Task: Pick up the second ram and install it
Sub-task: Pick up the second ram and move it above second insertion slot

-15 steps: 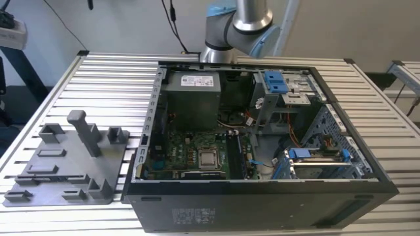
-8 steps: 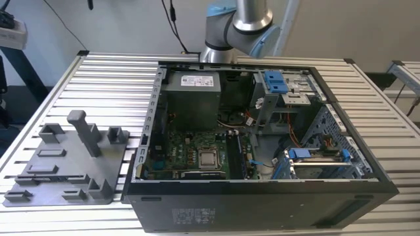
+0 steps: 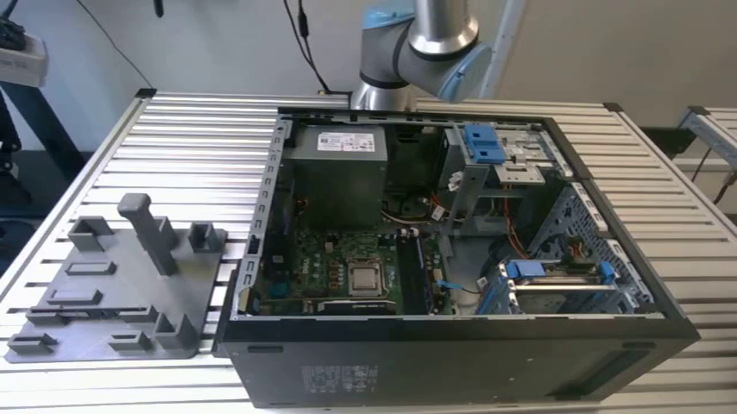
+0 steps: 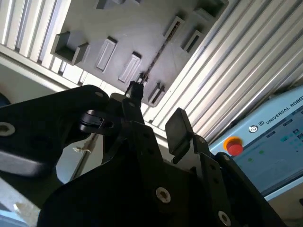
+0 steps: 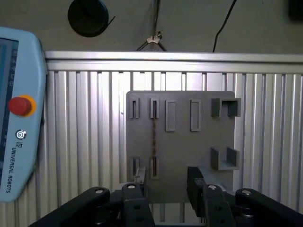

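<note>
The gripper (image 5: 165,178) hangs above the grey tray (image 5: 189,146) with its jaws partly open and nothing between them. Below them the second ram (image 5: 154,139) stands on edge in the tray, a thin dark line bridging two slotted holders; the second wrist view shows it the same way.

The ram seems to lie closer to one finger than the other. A descent from this line would likely put that finger on the board's top edge or on a holder wall. Being so thin (blade-like seen from above), the ram could also tilt in an uneven pinch.

The raised brackets (image 5: 225,158) stand well apart from the ram, and bare ribbed tabletop (image 5: 80,118) surrounds the tray. In the exterior view the open computer case (image 3: 461,362) rises just beside the tray, but the tall grey post on the tray is a nearer obstacle.
</note>
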Robot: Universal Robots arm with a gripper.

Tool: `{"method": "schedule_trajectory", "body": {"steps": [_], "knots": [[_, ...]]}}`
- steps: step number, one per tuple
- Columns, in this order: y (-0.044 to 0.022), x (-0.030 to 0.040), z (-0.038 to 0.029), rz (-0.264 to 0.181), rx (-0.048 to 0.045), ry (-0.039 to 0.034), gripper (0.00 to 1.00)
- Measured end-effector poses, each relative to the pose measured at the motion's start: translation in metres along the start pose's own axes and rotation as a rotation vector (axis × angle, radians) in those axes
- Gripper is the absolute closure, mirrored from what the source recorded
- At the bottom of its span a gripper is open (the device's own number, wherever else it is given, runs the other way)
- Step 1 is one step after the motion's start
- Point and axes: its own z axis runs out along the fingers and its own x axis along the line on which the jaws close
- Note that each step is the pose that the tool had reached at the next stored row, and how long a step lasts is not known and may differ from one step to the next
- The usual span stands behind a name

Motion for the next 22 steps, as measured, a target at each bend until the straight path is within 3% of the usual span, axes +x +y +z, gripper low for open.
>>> {"method": "schedule_trajectory", "body": {"steps": [6,10,14,22], "knots": [[-0.0002,-0.0016,0.0043,-0.003,-0.0002,-0.0008,0.52],[0.0001,-0.0020,0.0081,-0.018,-0.0010,-0.0068,0.52],[-0.0002,-0.0019,0.0141,-0.019,-0.0009,-0.0071,0.52],[-0.0002,-0.0017,0.0197,-0.019,-0.0010,-0.0070,0.52]]}}
